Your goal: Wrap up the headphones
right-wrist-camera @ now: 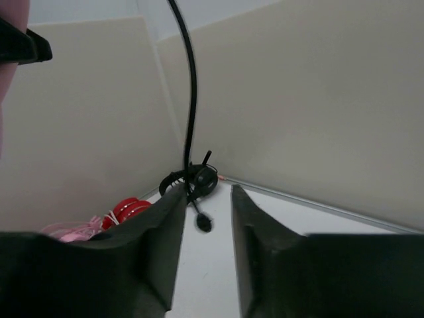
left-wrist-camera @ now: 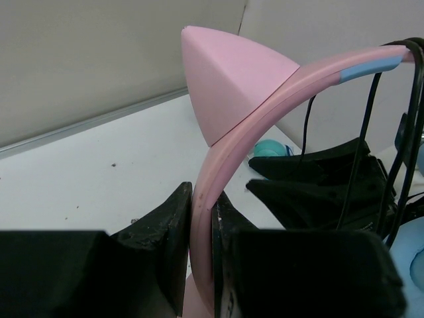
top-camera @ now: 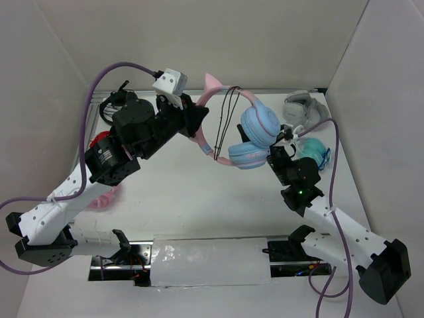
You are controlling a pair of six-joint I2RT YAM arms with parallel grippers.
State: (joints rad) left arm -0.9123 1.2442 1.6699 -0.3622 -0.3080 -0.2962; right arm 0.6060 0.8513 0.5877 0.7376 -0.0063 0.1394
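The headphones (top-camera: 255,129) hang in the air over the back middle of the table: a pink cat-ear headband (top-camera: 213,85), light-blue ear cups, and a thin black cable (top-camera: 226,119) looped several times across the headband. My left gripper (top-camera: 194,124) is shut on the headband; in the left wrist view both fingers (left-wrist-camera: 173,225) press the pink band (left-wrist-camera: 232,159) below the cat ear. My right gripper (top-camera: 283,147) is beside the ear cups. In the right wrist view it (right-wrist-camera: 207,189) is open, and the black cable (right-wrist-camera: 192,99) runs down against its left fingertip.
Grey-white headphones (top-camera: 301,106) and teal headphones (top-camera: 313,151) lie at the back right, close to my right gripper. A black headset (top-camera: 114,106), also in the right wrist view (right-wrist-camera: 202,177), red headphones (top-camera: 99,140) and a pink item (top-camera: 103,199) lie along the left wall.
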